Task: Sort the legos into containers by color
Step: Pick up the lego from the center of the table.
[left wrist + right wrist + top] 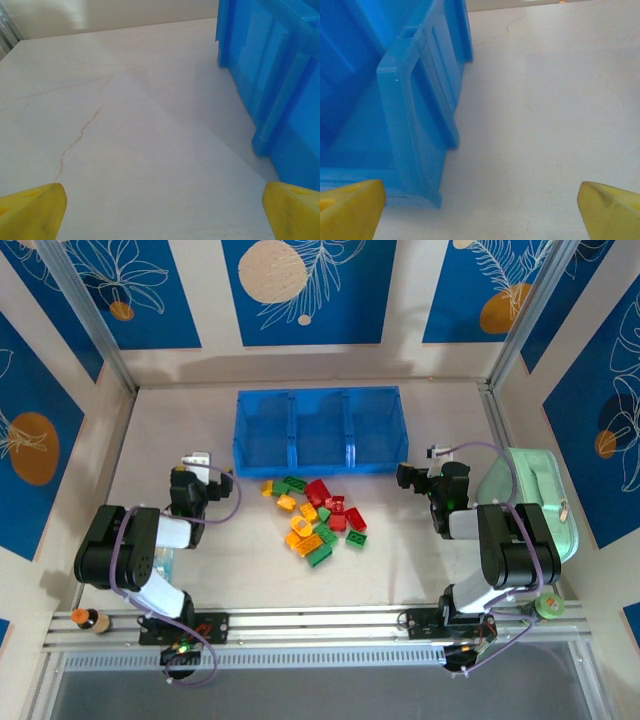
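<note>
We see the legos (pixel 315 520) lying in a loose red, green and orange-yellow heap on the pale table (pixel 400 560), just on the near side of the blue containers (pixel 320 393). The left gripper (pixel 203 472) rests to the left of the heap and the right gripper (pixel 415 477) to its right, both apart from the bricks and holding nothing.

From the left wrist, we find the left gripper (pixel 160 215) with its yellow fingertips (pixel 30 210) spread wide over bare table, the tray's wall (pixel 280 90) to its right. From the right wrist, the right gripper (pixel 480 215) is likewise spread wide, the tray's corner (pixel 415 110) near its left fingertip. A mint-green case (pixel 535 500) sits beside the right arm.
</note>
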